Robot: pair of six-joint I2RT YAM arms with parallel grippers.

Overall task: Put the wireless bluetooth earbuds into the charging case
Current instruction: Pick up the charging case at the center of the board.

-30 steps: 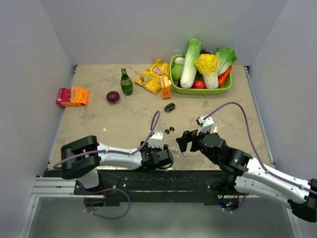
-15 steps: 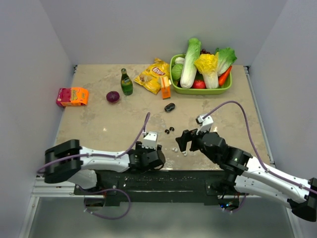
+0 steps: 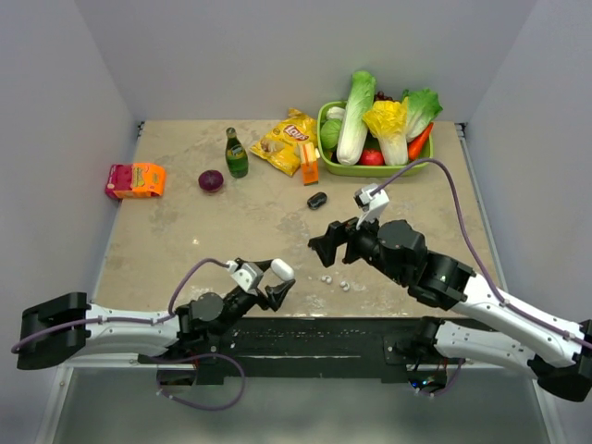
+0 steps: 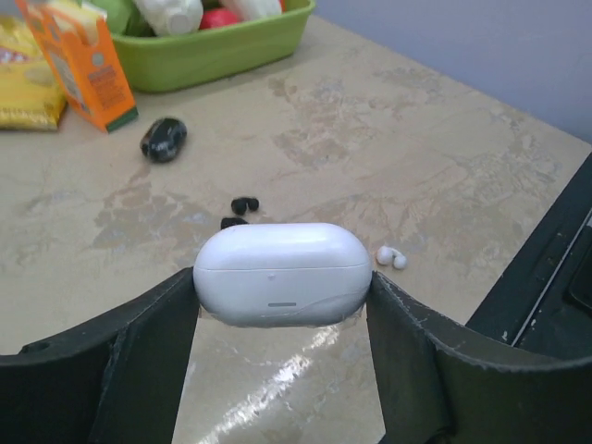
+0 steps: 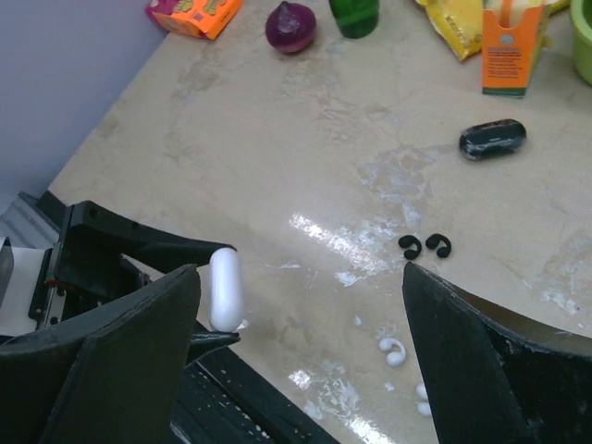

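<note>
A closed white charging case [image 4: 282, 273] is clamped by its two ends in my left gripper [image 3: 277, 276], well above the table's near edge; the case [image 5: 225, 289] also shows edge-on in the right wrist view. Two white earbuds [image 3: 326, 278] [image 3: 344, 286] lie just right of it on the table. Two black earbuds [image 5: 410, 246] [image 5: 438, 244] lie a little farther back. In the top view my right gripper [image 3: 335, 250] hides them. It hovers open over the earbuds with nothing between its fingers [image 5: 139, 342]. A black charging case [image 3: 317, 199] lies farther back.
A green basket [image 3: 418, 166] of vegetables stands at the back right. A chips bag [image 3: 289, 139], an orange carton [image 3: 309, 166], a green bottle [image 3: 237, 154], a red onion [image 3: 211, 180] and a pink-orange box [image 3: 135, 179] spread across the back.
My left arm has risen, its jaws narrowing on the white case and bringing it along. My right gripper has moved left and farther from the near edge.
</note>
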